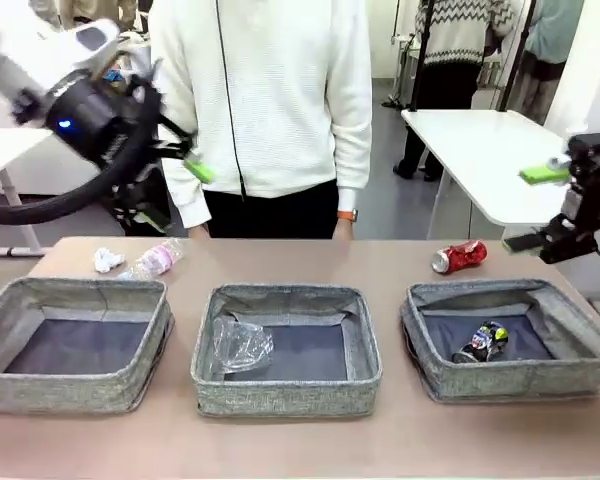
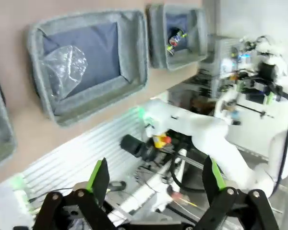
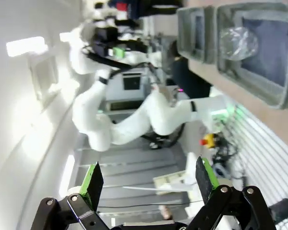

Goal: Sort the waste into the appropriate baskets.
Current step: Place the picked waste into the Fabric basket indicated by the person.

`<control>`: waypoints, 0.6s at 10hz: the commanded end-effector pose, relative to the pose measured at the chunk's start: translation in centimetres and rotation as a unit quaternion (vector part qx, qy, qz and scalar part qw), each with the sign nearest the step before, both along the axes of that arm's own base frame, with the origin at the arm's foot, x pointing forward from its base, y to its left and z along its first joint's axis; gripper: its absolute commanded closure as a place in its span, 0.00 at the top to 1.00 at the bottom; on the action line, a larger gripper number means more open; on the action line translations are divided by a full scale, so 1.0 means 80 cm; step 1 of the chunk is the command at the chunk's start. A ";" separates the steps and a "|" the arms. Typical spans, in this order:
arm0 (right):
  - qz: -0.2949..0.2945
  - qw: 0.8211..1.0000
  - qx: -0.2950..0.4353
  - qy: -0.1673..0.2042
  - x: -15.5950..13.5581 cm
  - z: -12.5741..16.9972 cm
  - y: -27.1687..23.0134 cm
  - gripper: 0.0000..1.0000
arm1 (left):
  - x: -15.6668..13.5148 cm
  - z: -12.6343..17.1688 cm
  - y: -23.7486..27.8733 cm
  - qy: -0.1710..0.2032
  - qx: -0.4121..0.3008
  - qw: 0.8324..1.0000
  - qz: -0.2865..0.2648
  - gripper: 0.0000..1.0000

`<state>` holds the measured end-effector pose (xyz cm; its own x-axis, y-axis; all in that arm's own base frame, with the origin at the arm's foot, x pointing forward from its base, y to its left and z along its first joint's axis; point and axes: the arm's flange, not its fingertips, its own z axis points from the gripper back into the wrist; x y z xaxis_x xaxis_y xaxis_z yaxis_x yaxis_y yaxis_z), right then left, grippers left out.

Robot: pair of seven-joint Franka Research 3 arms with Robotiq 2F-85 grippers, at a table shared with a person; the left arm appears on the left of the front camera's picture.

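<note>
Grey woven middle basket (image 1: 285, 395) holds a crushed clear bottle (image 1: 240, 345), and the right basket (image 1: 510, 380) holds the black can (image 1: 483, 342). The red can (image 1: 460, 257), pink-labelled bottle (image 1: 152, 262) and paper wad (image 1: 104, 260) lie on the table (image 1: 310, 262) behind. I see the left gripper (image 1: 176, 194) and right gripper (image 1: 535, 208) raised, fingers spread, empty. My worry: the red can lies on its side, so a nudging finger could roll it away. The person (image 1: 270, 100) also stands close behind the bottle.
</note>
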<state>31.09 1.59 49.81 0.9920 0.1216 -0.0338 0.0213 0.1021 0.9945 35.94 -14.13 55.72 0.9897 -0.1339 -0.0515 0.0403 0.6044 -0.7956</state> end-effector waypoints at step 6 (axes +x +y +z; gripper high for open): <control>-0.036 0.992 0.057 0.105 0.035 -0.009 -0.069 1.00 | -0.091 -0.058 0.201 -0.015 -0.255 0.957 0.136 1.00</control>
